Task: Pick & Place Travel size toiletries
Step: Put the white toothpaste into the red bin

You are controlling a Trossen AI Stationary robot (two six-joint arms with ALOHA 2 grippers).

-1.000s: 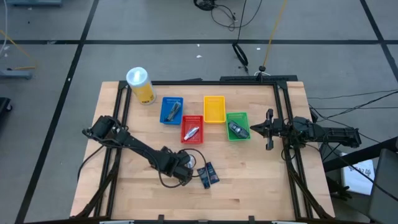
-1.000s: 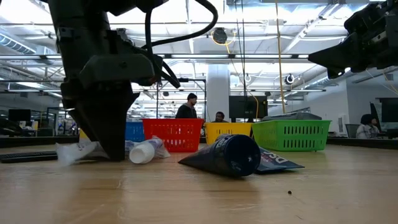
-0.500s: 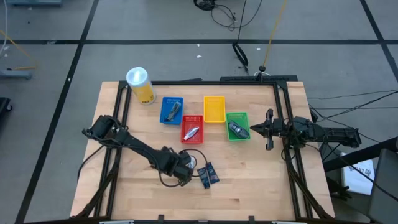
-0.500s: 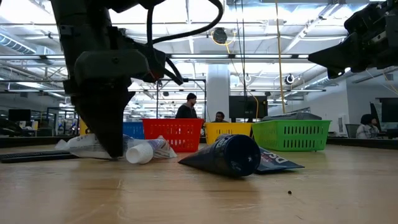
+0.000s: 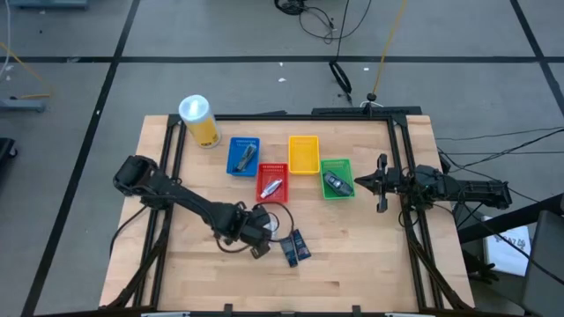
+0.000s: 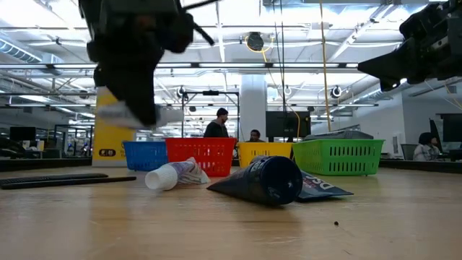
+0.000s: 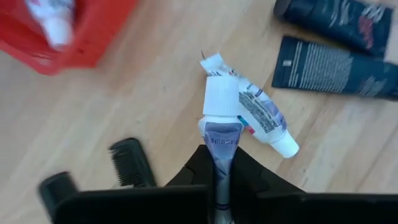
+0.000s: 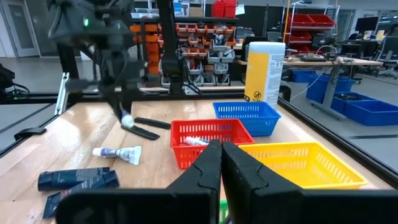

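Left end effector [image 7: 216, 155] clamped on a white-capped mini tube [image 7: 219, 115], held clear above the bench [image 5: 352, 255]. Second white tube [image 7: 264, 118] lies on the wood below it, dark blue tubes [image 5: 294, 246] just beside. Right end effector [image 8: 220, 163] fingers together, parked near the green basket [image 5: 336, 179].

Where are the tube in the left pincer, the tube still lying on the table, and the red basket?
held white tube [image 7: 221, 106], left wrist view, on its white cap.
white tube on the table [image 7: 264, 118], left wrist view, on its printed body.
red basket [image 5: 272, 169], high view, on its far rim.
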